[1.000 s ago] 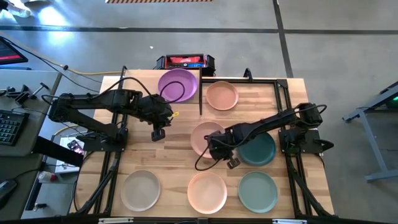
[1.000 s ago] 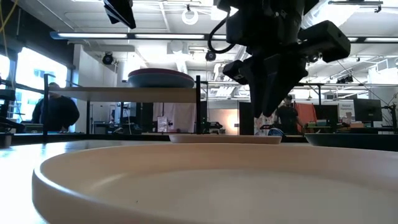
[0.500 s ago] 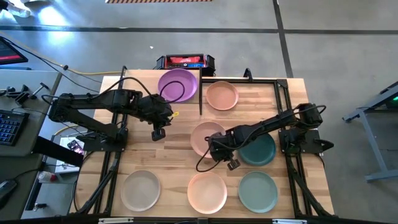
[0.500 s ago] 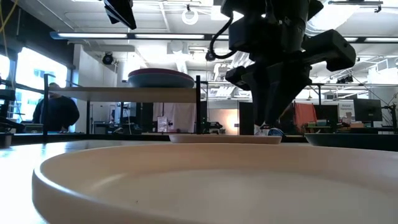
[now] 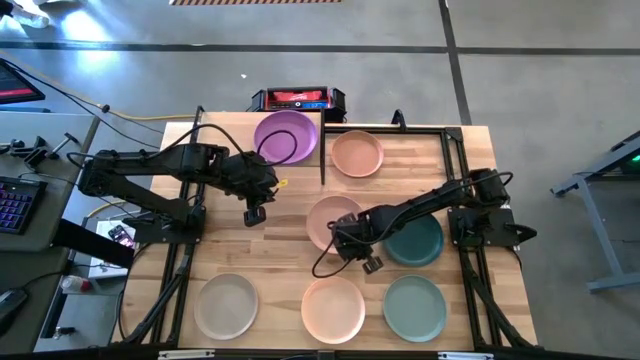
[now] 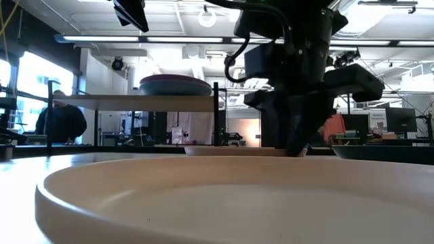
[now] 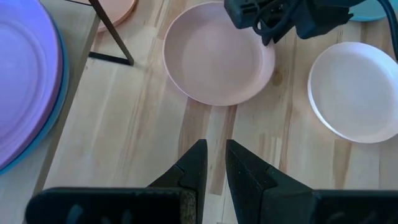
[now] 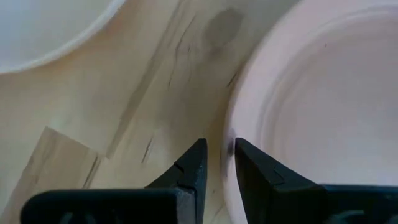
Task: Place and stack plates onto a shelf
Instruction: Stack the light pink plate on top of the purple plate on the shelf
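Fingers (image 8: 216,163) straddle pale pink plate (image 8: 311,112) rim (slightly apart).

purple plate (image 5: 286,136) on shelf, far-left corner (blue rim beneath it) | peach plate (image 5: 357,154) far edge | pale pink plate (image 5: 328,218) centre | dark teal plate (image 5: 418,241) right | beige (image 5: 226,305), peach (image 5: 333,309), sage green (image 5: 414,307) plates near edge | table (image 5: 290,220) was light striped wood
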Controlling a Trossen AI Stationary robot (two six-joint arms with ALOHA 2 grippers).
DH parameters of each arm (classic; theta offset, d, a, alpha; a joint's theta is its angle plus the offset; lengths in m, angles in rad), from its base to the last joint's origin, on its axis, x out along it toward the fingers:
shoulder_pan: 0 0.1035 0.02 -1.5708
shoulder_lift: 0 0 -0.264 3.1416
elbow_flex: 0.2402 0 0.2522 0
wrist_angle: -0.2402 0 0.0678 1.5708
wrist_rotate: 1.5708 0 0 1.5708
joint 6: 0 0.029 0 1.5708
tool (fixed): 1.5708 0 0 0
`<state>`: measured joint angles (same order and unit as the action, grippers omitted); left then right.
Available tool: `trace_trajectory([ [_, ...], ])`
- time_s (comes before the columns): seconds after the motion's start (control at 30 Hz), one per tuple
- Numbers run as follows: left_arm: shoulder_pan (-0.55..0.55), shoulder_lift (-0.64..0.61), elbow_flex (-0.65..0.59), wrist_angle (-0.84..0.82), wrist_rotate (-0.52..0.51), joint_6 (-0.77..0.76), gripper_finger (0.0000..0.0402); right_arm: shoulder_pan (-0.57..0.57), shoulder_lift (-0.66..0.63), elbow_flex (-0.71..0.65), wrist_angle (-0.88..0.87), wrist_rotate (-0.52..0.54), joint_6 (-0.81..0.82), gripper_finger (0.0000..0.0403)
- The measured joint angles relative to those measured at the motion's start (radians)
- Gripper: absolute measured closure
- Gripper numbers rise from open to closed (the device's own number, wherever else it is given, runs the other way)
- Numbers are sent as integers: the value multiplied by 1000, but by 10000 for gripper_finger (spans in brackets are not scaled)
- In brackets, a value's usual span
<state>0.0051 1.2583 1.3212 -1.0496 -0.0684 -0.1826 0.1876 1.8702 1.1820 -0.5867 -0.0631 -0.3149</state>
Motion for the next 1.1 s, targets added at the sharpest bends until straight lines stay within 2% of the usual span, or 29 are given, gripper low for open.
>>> trace_trajectory([
  [0.13, 0, 0, 0, 0, -4, 0, 353, -6, 0, 0, 4, 41, 0, 343],
  [0.47, 0, 0, 0, 0, -7, 0, 353, -18, 31, 0, 10, 49, 8, 346],
  [0.63, 0, 0, 0, 0, -7, 0, 353, -16, 29, 3, 4, 65, 49, 389],
  [0.77, 0, 0, 0, 0, -7, 0, 353, -16, 29, 4, -4, 73, 56, 393],
  [1.1, 0, 0, 0, -1, -7, -8, 353, -17, 34, 180, -225, 111, 43, 402],
])
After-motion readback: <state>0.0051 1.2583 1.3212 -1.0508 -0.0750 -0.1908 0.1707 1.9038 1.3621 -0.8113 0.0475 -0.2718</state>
